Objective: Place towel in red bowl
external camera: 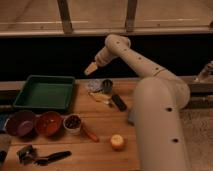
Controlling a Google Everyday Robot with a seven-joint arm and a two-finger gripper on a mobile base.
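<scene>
The red bowl (48, 123) stands near the table's front left, between a purple bowl (20, 122) and a small white bowl (73, 123) with dark contents. A pale crumpled thing (94, 85) that may be the towel lies at the back of the table. My gripper (91, 68) hangs well above it, over the back edge, on the white arm (131, 55). A small bluish-grey thing (132, 115) lies half hidden beside the arm's base.
A green tray (45, 93) sits at the back left. A dark cup (107, 86), a black oblong object (118, 102) and a yellowish item (100, 97) lie mid-table. An orange fruit (117, 142), a reddish stick (89, 133) and a black-handled tool (50, 157) lie at the front.
</scene>
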